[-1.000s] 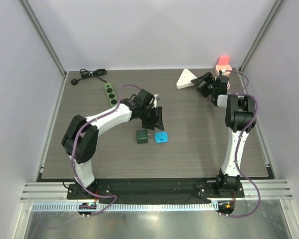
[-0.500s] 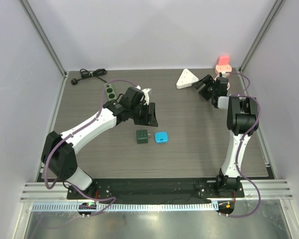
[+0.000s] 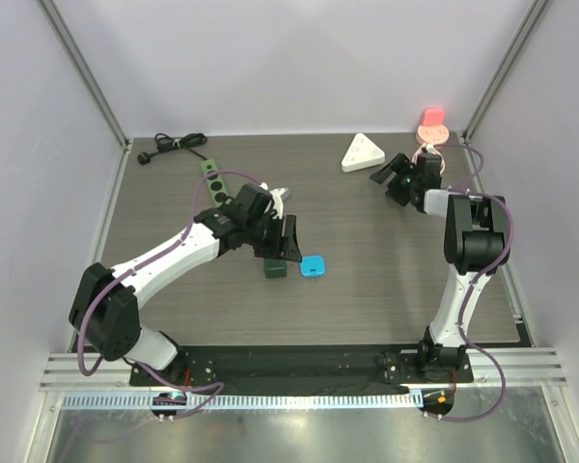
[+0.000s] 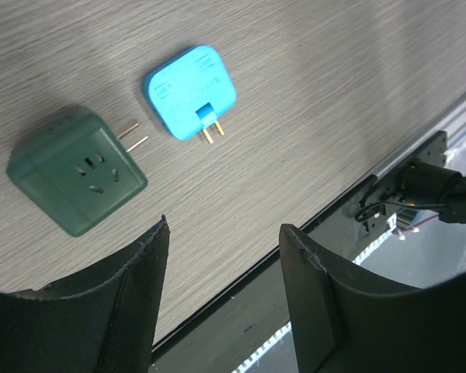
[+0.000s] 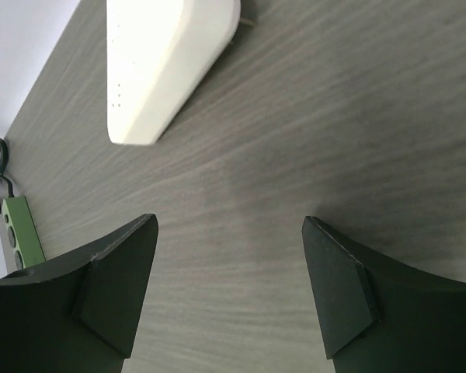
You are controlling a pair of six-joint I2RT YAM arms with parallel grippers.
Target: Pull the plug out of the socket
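Before the left pincer (image 4: 224, 229): green socket (image 4: 76, 179); blue plug (image 4: 188, 92) apart.

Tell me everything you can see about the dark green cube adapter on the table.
The dark green cube adapter looks like matte, slightly translucent plastic with rounded edges. Its upward face carries socket slots, and two flat brass prongs stick out of one side towards the blue square plug, with a clear gap between them. It lies flat on the grey wood-grain table. Nothing else touches it; the left gripper hangs open above it.
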